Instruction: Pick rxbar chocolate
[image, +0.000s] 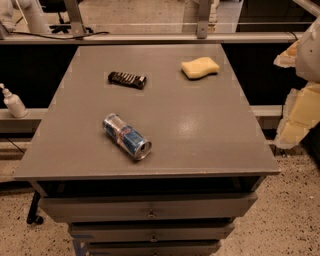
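The rxbar chocolate (127, 79) is a small flat black bar with white block markings. It lies flat on the grey table top (200, 130), at the back left of the middle. My gripper (299, 100) shows as pale yellow and white parts at the right edge of the view. It is beyond the table's right edge, far to the right of the bar, and holds nothing that I can see.
A blue-silver drink can (127, 136) lies on its side near the front of the table. A yellow sponge (200, 67) sits at the back right. A white pump bottle (13, 102) stands on a ledge to the left. Drawers (150, 206) are below the table top.
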